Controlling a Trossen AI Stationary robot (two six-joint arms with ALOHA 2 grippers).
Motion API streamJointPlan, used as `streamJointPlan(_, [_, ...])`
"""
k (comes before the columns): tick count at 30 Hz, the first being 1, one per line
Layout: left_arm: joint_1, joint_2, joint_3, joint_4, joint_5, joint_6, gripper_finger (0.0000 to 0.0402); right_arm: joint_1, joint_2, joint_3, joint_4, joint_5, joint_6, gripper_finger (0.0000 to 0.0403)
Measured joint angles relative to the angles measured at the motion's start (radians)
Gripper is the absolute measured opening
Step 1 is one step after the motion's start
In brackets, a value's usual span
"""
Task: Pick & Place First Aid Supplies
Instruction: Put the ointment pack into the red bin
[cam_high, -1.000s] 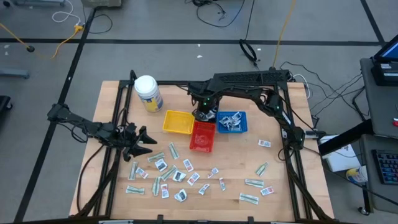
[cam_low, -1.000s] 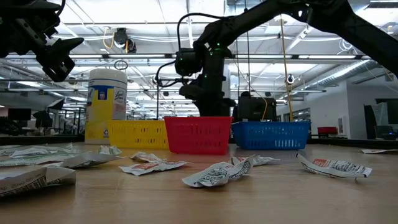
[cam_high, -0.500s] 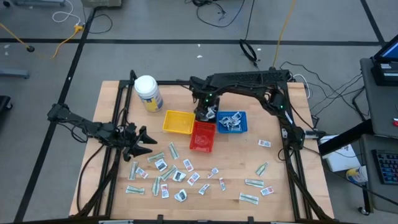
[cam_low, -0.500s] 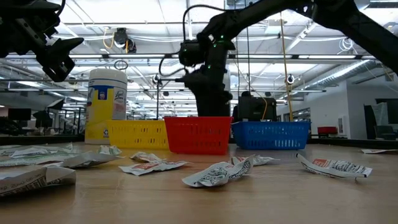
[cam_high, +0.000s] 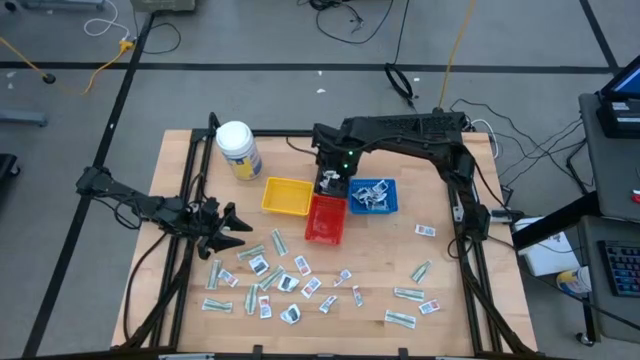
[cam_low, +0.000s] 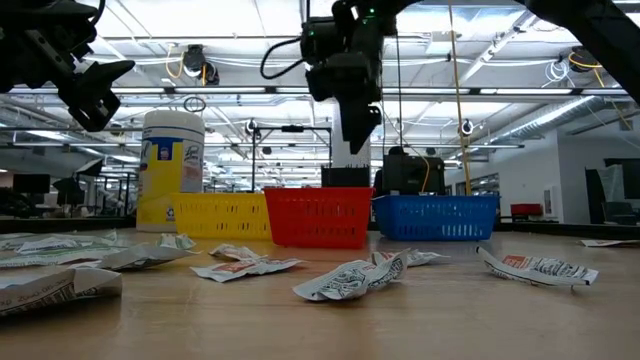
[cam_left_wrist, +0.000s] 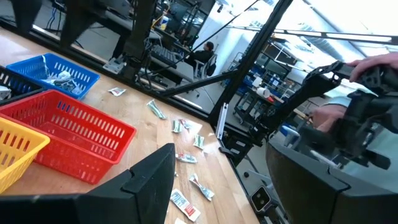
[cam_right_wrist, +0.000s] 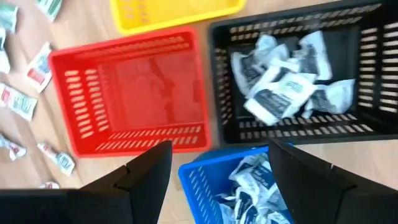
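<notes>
Several first aid packets (cam_high: 283, 277) lie flat and loose on the near half of the wooden table, and more (cam_high: 418, 293) lie toward the near right. White packets fill the black tray (cam_right_wrist: 292, 84) and the blue tray (cam_high: 373, 196). My right gripper (cam_right_wrist: 217, 180) hangs open and empty high above the trays, over the place where the red tray (cam_right_wrist: 134, 93), black tray and blue tray meet; it also shows in the low view (cam_low: 352, 110). My left gripper (cam_high: 226, 226) waits open and empty above the table's left side, beside the packets.
A white jar with a yellow label (cam_high: 238, 150) stands at the far left. The yellow tray (cam_high: 286, 196) and red tray (cam_high: 326, 218) sit side by side at the table's middle. Single packets (cam_high: 426, 230) lie near the right edge. Bare wood (cam_high: 400, 250) shows between the trays and the near packets.
My right gripper has risen from just behind the red tray, low among the trays, to well above them, staying over the same spot. The left arm and the packets on the table have kept still.
</notes>
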Motion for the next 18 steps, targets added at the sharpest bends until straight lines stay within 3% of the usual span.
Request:
streamJointPlan(7, [0.0, 0.0, 0.0, 0.0, 0.0, 0.0, 0.0257, 0.044, -0.01, -0.047, 0.0, 0.0, -0.033, 0.0256])
streamJointPlan(18, [0.0, 0.0, 0.0, 0.0, 0.0, 0.0, 0.0257, 0.142, -0.451, -0.714, 0.111, 0.002, 0.072, 0.0254])
